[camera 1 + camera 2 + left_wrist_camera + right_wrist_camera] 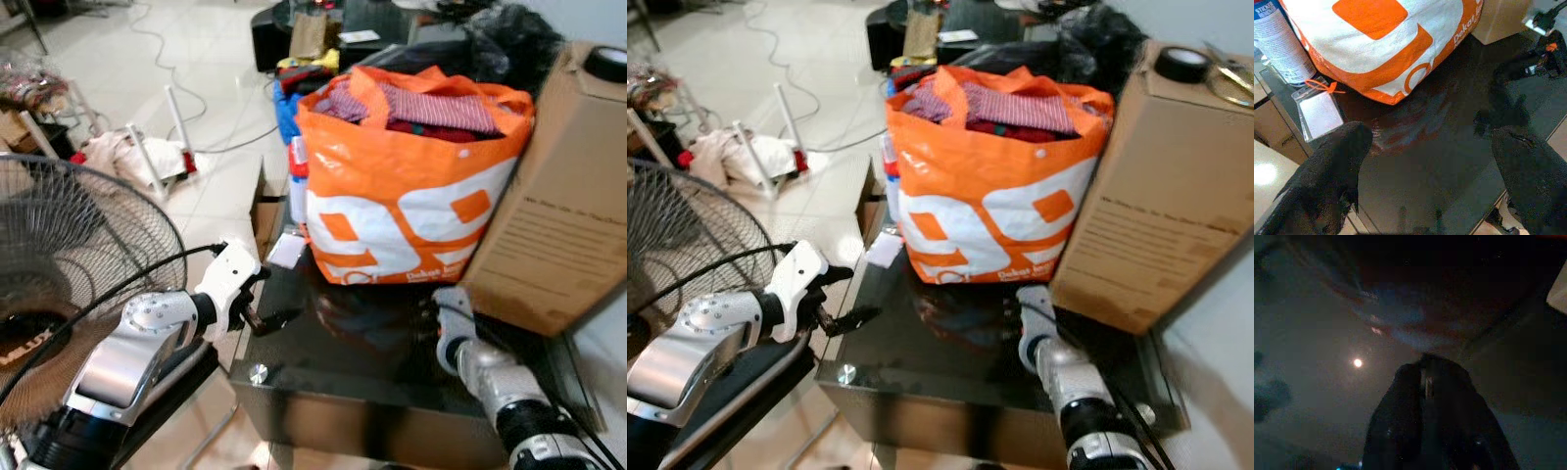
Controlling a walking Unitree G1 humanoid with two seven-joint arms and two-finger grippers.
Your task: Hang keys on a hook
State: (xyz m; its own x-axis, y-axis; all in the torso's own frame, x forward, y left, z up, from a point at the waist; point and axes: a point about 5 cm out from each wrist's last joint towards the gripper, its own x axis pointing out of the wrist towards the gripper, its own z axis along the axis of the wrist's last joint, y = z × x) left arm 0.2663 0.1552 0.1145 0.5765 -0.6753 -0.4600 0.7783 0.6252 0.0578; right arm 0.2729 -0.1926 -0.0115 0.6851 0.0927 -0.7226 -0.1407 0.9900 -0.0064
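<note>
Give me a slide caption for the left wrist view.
Open left pincer hovering over the dark glass table before the orange bag.

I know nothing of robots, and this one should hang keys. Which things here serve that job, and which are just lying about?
For the job: left gripper, open over the table; right gripper, shut, above it.

Lying about: bag, box, fan, spray can, badge holder, tape.

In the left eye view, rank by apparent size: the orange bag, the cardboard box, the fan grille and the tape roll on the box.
1. orange bag.
2-3. cardboard box and fan grille: close, both cropped by the frame, and the fan stands nearer the camera, so unranked.
4. tape roll, clearly smallest.
</note>
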